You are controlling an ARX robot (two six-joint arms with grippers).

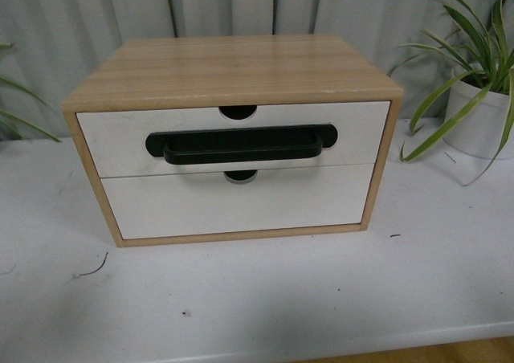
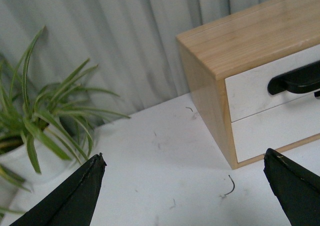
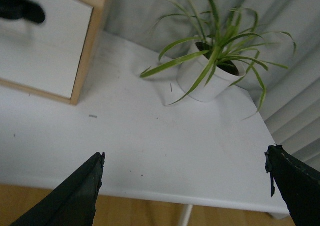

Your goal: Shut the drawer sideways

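The drawer is the upper one in a light wood cabinet on the white table. It has a white front, a wide black bar handle and a half-round notch in its top edge. Its front looks level with the cabinet frame, and no wood sides show. Neither arm shows in the front view. My left gripper is open and empty over the table to the left of the cabinet, with the drawer ahead of it. My right gripper is open and empty near the table's front edge, to the right of the drawer.
A plain white drawer front sits below the drawer. A potted plant stands right of the cabinet and shows in the right wrist view. Another plant stands at the left. A grey curtain hangs behind. The table extends in front.
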